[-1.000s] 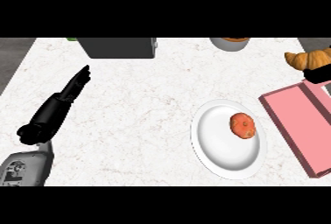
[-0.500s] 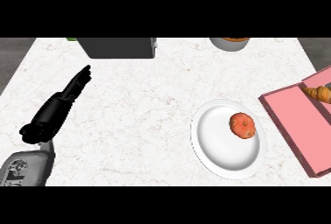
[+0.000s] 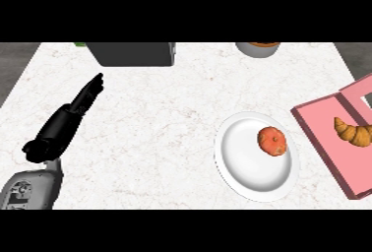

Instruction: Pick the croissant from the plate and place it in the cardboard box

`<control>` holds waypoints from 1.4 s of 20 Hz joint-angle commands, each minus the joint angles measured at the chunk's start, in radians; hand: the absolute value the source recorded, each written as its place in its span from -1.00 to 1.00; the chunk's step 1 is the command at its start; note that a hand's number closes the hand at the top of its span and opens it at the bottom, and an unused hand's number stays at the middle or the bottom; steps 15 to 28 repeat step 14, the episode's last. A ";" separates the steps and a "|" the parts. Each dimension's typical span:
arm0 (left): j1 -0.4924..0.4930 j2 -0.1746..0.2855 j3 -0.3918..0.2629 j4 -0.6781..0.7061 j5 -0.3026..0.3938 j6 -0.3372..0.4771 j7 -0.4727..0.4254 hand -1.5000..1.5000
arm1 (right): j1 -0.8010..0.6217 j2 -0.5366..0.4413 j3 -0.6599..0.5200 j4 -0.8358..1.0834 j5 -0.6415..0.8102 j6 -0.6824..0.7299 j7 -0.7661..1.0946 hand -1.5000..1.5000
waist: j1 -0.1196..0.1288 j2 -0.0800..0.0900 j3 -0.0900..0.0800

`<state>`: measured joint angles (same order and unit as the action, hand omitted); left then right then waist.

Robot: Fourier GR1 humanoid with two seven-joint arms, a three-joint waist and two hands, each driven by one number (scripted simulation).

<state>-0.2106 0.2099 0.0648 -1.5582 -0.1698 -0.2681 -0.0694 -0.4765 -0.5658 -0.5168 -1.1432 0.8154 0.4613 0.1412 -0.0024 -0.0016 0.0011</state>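
The fingers (image 3: 92, 88) of the left hand (image 3: 68, 117) stretch straight over the counter's (image 3: 167, 133) left, holding nothing; the right hand is out of view. The croissant (image 3: 351, 132) lies in the pink box (image 3: 325, 142) at right, seemingly settled, so the right hand should withdraw without nudging the box's wall.

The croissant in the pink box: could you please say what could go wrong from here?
1. The croissant lies near the side of the pink box that the view's right edge cuts off, so it may not sit fully inside.
2. The right hand is out of view; returning, it could nudge the box or the plate beside it.
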 commanded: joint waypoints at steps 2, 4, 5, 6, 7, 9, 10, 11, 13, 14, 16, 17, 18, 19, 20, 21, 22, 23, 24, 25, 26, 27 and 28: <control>-0.008 -0.011 -0.003 0.001 -0.005 0.012 0.008 0.00 | -0.110 0.099 -0.202 -0.031 -0.212 -0.140 -0.061 -1.00 | -0.008 -0.006 0.003; 0.025 -0.001 0.003 -0.011 0.008 -0.005 0.001 0.00 | -0.139 0.120 -0.312 -0.030 -0.307 -0.186 -0.056 -1.00 | -0.006 -0.010 0.003; -0.001 0.018 0.023 0.015 0.011 -0.010 0.011 0.00 | -0.174 0.149 -0.366 -0.021 -0.357 -0.209 -0.012 -1.00 | -0.015 -0.008 0.002; -0.002 0.011 0.017 -0.012 0.013 -0.007 0.038 0.00 | -0.175 0.157 -0.390 -0.031 -0.381 -0.229 -0.013 -1.00 | -0.009 -0.009 0.002; 0.020 -0.009 -0.004 0.008 -0.001 0.000 -0.004 0.00 | -0.167 0.172 -0.425 -0.003 -0.414 -0.243 -0.017 -1.00 | -0.010 -0.002 0.001; 0.017 -0.003 0.000 -0.020 -0.004 0.005 0.002 0.00 | -0.142 0.128 -0.484 0.030 -0.442 -0.267 -0.017 -1.00 | -0.003 0.000 0.001; -0.016 0.008 0.008 0.005 0.000 -0.004 0.012 0.00 | -0.126 0.095 -0.522 0.071 -0.481 -0.249 -0.053 -1.00 | -0.008 0.003 0.001; 0.020 0.004 0.008 -0.037 0.008 -0.006 0.017 0.00 | -0.134 0.106 -0.511 0.031 -0.483 -0.268 0.001 -1.00 | 0.000 -0.001 0.000; 0.014 0.007 0.014 -0.004 -0.008 0.004 -0.024 0.00 | -0.097 0.057 -0.545 0.089 -0.516 -0.281 -0.082 -1.00 | 0.001 0.003 0.000; -0.014 -0.010 -0.008 0.008 -0.015 0.007 0.014 0.00 | -0.030 0.017 -0.590 0.106 -0.552 -0.224 -0.147 -1.00 | -0.010 0.003 0.001; -0.014 -0.010 -0.008 0.008 -0.015 0.007 0.014 0.00 | -0.030 0.017 -0.590 0.106 -0.552 -0.224 -0.147 -1.00 | -0.010 0.003 0.001; -0.014 -0.010 -0.008 0.008 -0.015 0.007 0.014 0.00 | -0.030 0.017 -0.590 0.106 -0.552 -0.224 -0.147 -1.00 | -0.010 0.003 0.001; -0.014 -0.010 -0.008 0.008 -0.015 0.007 0.014 0.00 | -0.030 0.017 -0.590 0.106 -0.552 -0.224 -0.147 -1.00 | -0.010 0.003 0.001; -0.014 -0.010 -0.008 0.008 -0.015 0.007 0.014 0.00 | -0.030 0.017 -0.590 0.106 -0.552 -0.224 -0.147 -1.00 | -0.010 0.003 0.001; -0.014 -0.010 -0.008 0.008 -0.015 0.007 0.014 0.00 | -0.030 0.017 -0.590 0.106 -0.552 -0.224 -0.147 -1.00 | -0.010 0.003 0.001; -0.014 -0.010 -0.008 0.008 -0.015 0.007 0.014 0.00 | -0.030 0.017 -0.590 0.106 -0.552 -0.224 -0.147 -1.00 | -0.010 0.003 0.001; -0.014 -0.010 -0.008 0.008 -0.015 0.007 0.014 0.00 | -0.030 0.017 -0.590 0.106 -0.552 -0.224 -0.147 -1.00 | -0.010 0.003 0.001; -0.014 -0.010 -0.008 0.008 -0.015 0.007 0.014 0.00 | -0.030 0.017 -0.590 0.106 -0.552 -0.224 -0.147 -1.00 | -0.010 0.003 0.001; -0.014 -0.010 -0.008 0.008 -0.015 0.007 0.014 0.00 | -0.030 0.017 -0.590 0.106 -0.552 -0.224 -0.147 -1.00 | -0.010 0.003 0.001; -0.014 -0.010 -0.008 0.008 -0.015 0.007 0.014 0.00 | -0.030 0.017 -0.590 0.106 -0.552 -0.224 -0.147 -1.00 | -0.010 0.003 0.001; -0.014 -0.010 -0.008 0.008 -0.015 0.007 0.014 0.00 | -0.030 0.017 -0.590 0.106 -0.552 -0.224 -0.147 -1.00 | -0.010 0.003 0.001; -0.014 -0.010 -0.008 0.008 -0.015 0.007 0.014 0.00 | -0.030 0.017 -0.590 0.106 -0.552 -0.224 -0.147 -1.00 | -0.010 0.003 0.001; -0.014 -0.010 -0.008 0.008 -0.015 0.007 0.014 0.00 | -0.030 0.017 -0.590 0.106 -0.552 -0.224 -0.147 -1.00 | -0.010 0.003 0.001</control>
